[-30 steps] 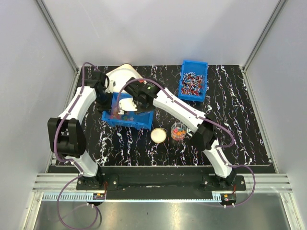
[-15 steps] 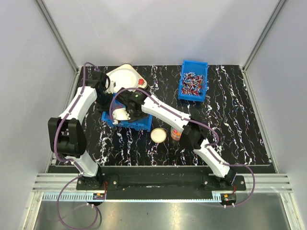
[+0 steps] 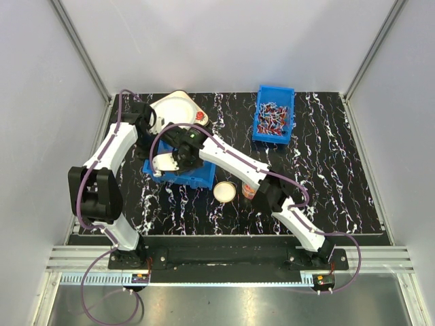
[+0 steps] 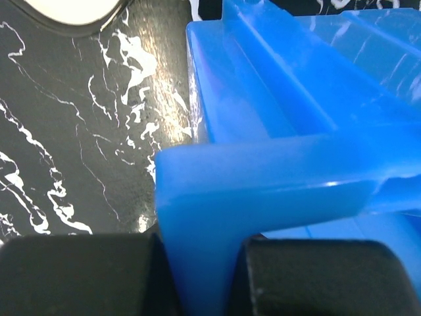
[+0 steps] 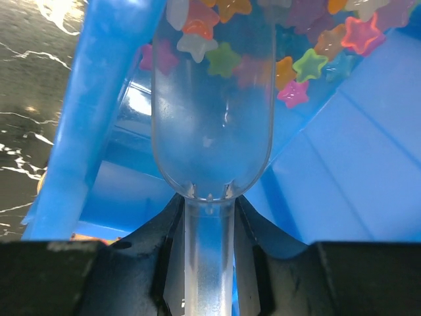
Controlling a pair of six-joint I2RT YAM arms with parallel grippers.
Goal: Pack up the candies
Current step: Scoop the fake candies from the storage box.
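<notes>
Small star-shaped candies (image 5: 309, 62) in pink, yellow, orange, green and white lie heaped in a blue bin (image 5: 368, 164). My right gripper (image 5: 209, 263) is shut on the handle of a clear plastic scoop (image 5: 212, 125). The scoop's mouth is pushed into the pile, with a few candies at its tip. From above, the right gripper (image 3: 182, 157) and the scoop (image 3: 163, 164) are inside the bin (image 3: 197, 178). My left gripper (image 4: 197, 270) is shut on a corner of the bin's rim (image 4: 263, 171), at the bin's far left (image 3: 147, 145).
A small clear jar (image 3: 249, 191) holding some candies stands to the right of the bin, half hidden by my right arm. A round white lid (image 3: 224, 191) lies beside it. A white dish (image 3: 175, 109) sits behind the bin. Another blue bin (image 3: 274, 114) of wrapped sweets is at the back right.
My right arm has swung left and toward the near side, carrying the scoop across the bin. Its forearm now covers much of the jar. The left gripper has kept its hold.
</notes>
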